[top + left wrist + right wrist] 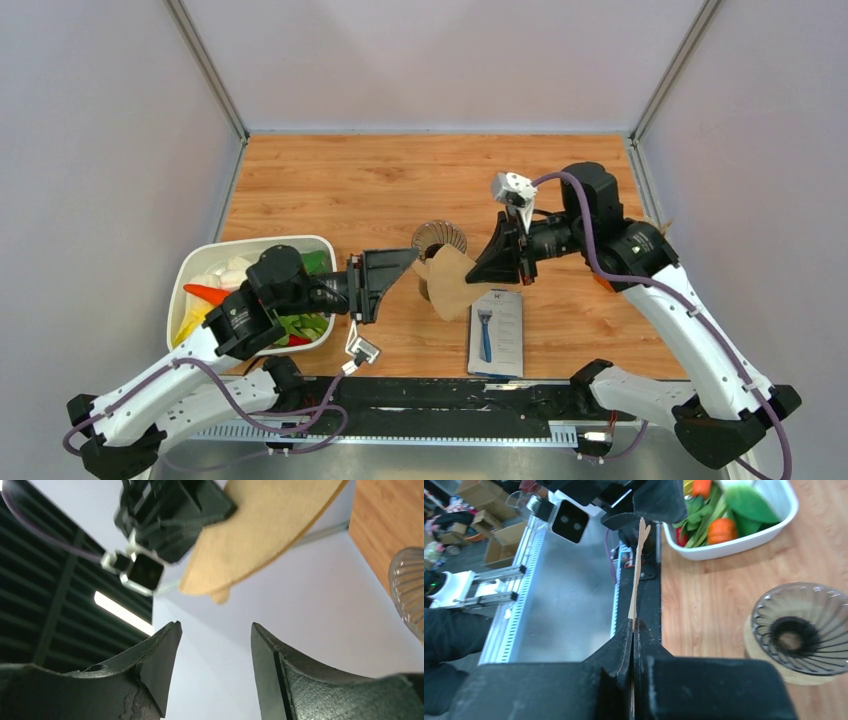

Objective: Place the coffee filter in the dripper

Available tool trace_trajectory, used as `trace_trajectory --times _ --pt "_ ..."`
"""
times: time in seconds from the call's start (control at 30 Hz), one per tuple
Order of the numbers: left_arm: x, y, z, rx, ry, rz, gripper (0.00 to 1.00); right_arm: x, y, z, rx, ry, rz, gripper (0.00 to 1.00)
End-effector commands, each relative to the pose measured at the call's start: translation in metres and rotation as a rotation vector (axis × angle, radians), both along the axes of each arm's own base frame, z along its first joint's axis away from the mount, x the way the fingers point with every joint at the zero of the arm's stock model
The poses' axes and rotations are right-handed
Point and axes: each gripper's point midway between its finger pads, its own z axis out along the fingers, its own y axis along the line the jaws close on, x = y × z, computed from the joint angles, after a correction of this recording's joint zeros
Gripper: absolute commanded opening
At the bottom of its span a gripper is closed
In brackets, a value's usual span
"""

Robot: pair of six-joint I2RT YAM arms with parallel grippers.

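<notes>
The coffee filter [456, 284] is a flat tan paper fan held on edge above the table, just in front of the dripper [438, 240]. My right gripper [487, 268] is shut on the filter's right side. In the right wrist view the filter [638, 575] runs edge-on out of the shut fingertips [632, 622], with the ribbed dripper [801, 630] on its brown base to the right. My left gripper [398, 272] is open and empty, just left of the filter. In the left wrist view the filter [265, 525] hangs above its spread gripper [215, 625].
A white tub [190, 272] of vegetables stands at the left, under my left arm. A packaged blue razor [497, 332] lies on the wood in front of the filter. Walls close in the table on three sides.
</notes>
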Motion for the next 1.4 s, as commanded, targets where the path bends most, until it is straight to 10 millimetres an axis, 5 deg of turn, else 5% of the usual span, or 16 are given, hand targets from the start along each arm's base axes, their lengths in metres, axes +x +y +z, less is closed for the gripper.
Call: trace_trajectory --times 0.0,0.1,0.17,0.27,0.47,0.7,1.03,1.37 --pt "0.051 0.046 0.045 -0.236 0.29 0.359 0.64 -0.001 -0.011 0.055 0.128 -0.229 -0.046 0.0" --pt "0.069 0.067 0.05 -0.282 0.591 0.473 0.64 0.003 -0.015 0.073 0.18 -0.341 -0.106 0.0" --pt "0.063 0.072 0.058 -0.359 0.89 0.477 0.64 0.002 -0.017 0.081 0.206 -0.396 -0.113 0.0" --pt "0.035 0.069 0.079 -0.354 1.183 0.401 0.64 -0.003 -0.018 0.086 0.228 -0.464 -0.077 0.0" --pt "-0.033 0.041 0.079 -0.079 1.655 0.168 0.65 -0.014 -0.027 0.074 0.247 -0.696 -0.003 0.0" --pt "-0.06 0.012 0.089 0.079 1.994 -0.082 0.63 -0.015 -0.031 0.065 0.25 -0.835 0.025 0.0" --pt "-0.046 -0.019 0.085 0.098 1.873 -0.128 0.42 -0.019 -0.03 0.054 0.246 -0.848 0.07 0.0" --pt "-0.046 -0.024 0.072 0.125 1.79 -0.104 0.4 -0.018 -0.023 0.05 0.243 -0.821 0.102 0.0"
